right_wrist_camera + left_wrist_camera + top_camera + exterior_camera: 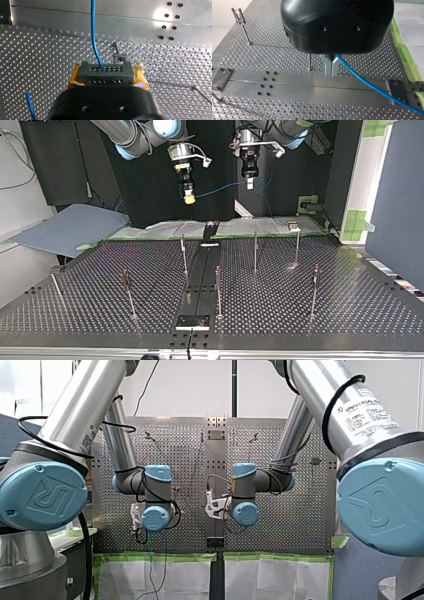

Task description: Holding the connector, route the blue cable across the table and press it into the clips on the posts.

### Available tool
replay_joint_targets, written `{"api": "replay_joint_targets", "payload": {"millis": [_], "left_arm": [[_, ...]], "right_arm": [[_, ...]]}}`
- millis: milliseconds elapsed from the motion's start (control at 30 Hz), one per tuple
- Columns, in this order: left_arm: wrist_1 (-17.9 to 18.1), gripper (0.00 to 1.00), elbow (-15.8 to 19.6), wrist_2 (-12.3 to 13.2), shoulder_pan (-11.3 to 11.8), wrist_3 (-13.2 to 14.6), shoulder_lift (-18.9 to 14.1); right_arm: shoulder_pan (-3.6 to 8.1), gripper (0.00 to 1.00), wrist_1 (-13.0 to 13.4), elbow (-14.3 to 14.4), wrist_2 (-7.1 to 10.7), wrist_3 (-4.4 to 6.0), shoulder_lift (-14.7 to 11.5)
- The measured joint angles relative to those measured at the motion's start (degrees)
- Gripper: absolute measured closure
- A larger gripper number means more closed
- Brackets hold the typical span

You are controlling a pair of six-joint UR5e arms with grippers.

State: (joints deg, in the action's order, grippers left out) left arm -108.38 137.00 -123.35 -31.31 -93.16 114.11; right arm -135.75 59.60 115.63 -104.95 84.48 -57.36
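In the right wrist view my right gripper (106, 75) is shut on a dark grey connector (105, 71) between its yellow pads (75, 78). The blue cable (93, 30) leaves the connector's face and runs ahead over the table. My left gripper (331, 72) is shut on the blue cable (372, 85), which trails off sideways from its metal fingers. In the top view both grippers hang high above the table's far edge, my right gripper (188, 195) beside my left gripper (249, 182), with the cable (220, 189) slung between them. Several thin posts (255, 251) with clips stand on the table.
A smooth metal rail (202, 285) runs down the middle of the perforated table, ending in a black plate (192, 321). One clip post (118, 56) stands just ahead of the connector, another (240, 22) far off beside my left gripper. Green tape (357, 220) marks the far edge.
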Motion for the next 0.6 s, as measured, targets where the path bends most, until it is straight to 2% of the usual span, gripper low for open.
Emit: {"api": "replay_joint_targets", "payload": {"millis": [600], "left_arm": [[0.2,0.98,0.1,0.0,0.0,0.0,1.5]], "right_arm": [[-0.02,1.00,0.0,0.0,0.00,0.00,-0.1]]}}
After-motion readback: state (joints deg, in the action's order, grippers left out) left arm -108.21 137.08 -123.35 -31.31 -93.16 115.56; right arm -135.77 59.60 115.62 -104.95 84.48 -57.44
